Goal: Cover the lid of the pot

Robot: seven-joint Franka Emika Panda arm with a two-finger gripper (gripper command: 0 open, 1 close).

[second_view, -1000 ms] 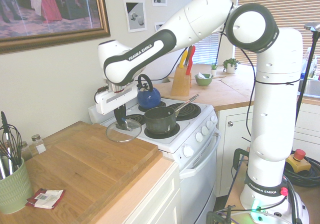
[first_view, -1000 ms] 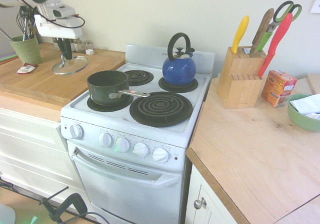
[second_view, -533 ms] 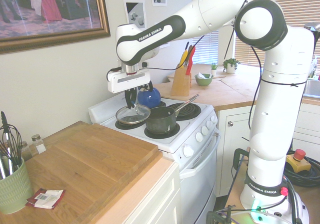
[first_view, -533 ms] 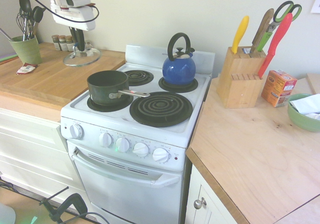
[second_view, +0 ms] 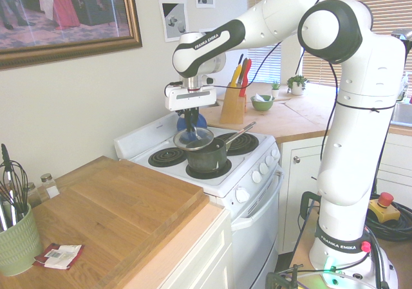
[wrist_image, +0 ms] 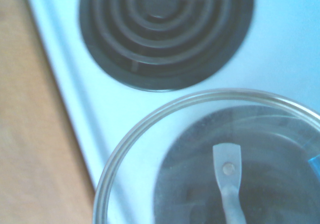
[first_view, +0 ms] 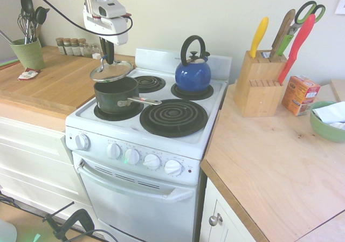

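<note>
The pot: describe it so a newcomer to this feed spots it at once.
On the white stove, between the wooden counter and the knife block, look at the front burner nearest that wooden counter. The pot sits there, dark green with a straight metal handle. Its neighbour, the kettle, is blue with an arched black handle.

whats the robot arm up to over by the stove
It is holding the glass lid by its knob in its closed gripper, right above the dark saucepan. The lid looks tilted and is not seated yet; part of the pan's opening is still uncovered. The pan sits on a burner at a corner of the stove, and the blue kettle stands on another burner. It seems to be about to cover the pan.
</note>
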